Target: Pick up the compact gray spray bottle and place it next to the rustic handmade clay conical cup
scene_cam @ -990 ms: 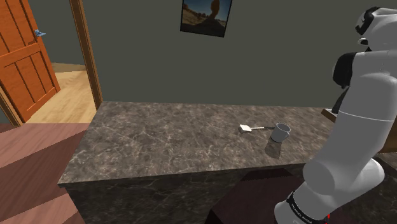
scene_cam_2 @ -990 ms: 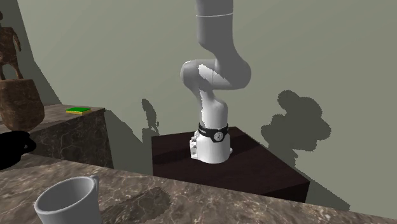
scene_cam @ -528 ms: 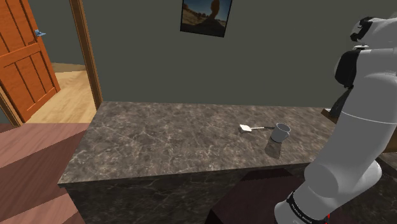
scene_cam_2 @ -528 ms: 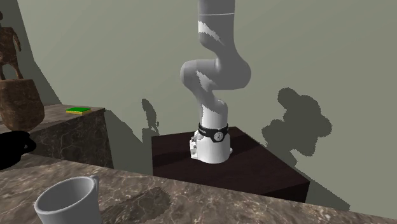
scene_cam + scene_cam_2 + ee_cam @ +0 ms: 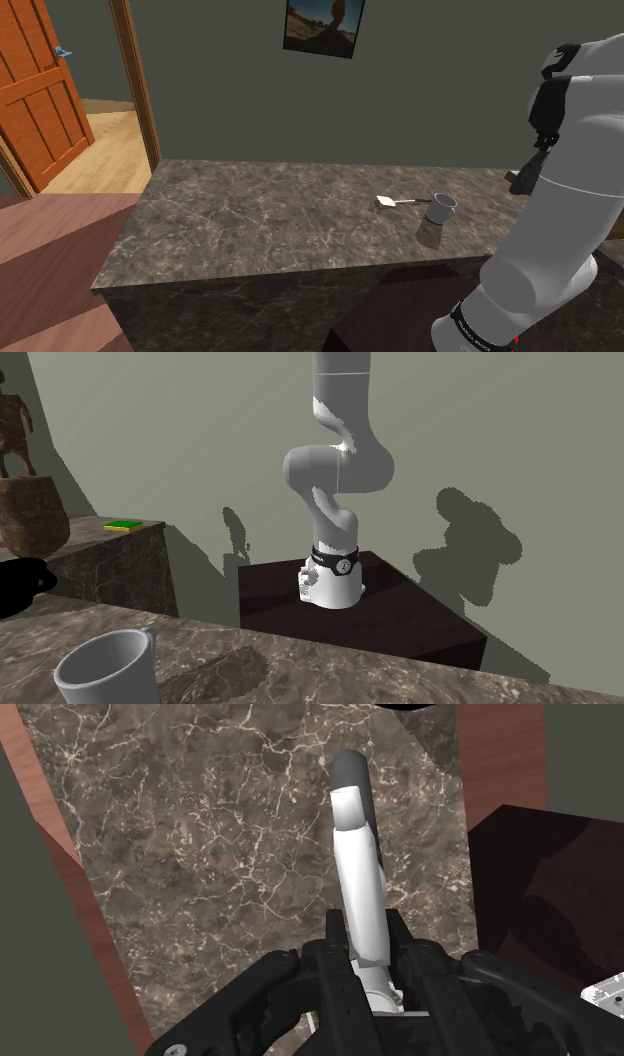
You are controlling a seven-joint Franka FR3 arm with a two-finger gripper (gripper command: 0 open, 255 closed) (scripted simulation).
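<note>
On the marbled counter [image 5: 250, 220], a small white utensil [image 5: 386, 201] lies just left of the gray cup [image 5: 443, 206]. Right of the cup and higher, the white arm [image 5: 560, 230] rises from its stand.

In the wrist view the gripper [image 5: 367, 949] is pinching the spray bottle [image 5: 358, 874] near one end. The bottle's slim pale body and dark gray cap [image 5: 348, 769] jut out past the fingertips over the counter, apparently lifted clear. How far it hangs from the cup I cannot tell.

The bottle looks light, stiff and smooth. Held so near one end, it could pivot or slide in the pinch, so a squeeze across the narrow body nearer its middle would likely be steadier. Being tall and thin, it will probably tip easily when set down. The cup also looks light enough to be knocked aside.

Against a second ago, the utensil and cup sit where they were. In the shoulder view, the arm's dark joint [image 5: 553, 95] now stands lower and a little farther left, nearer the cup. In the second exterior view, right of the cup [image 5: 105, 670], the arm's upper link [image 5: 340, 402] has turned, and its shadow on the wall has shifted a little.
</note>
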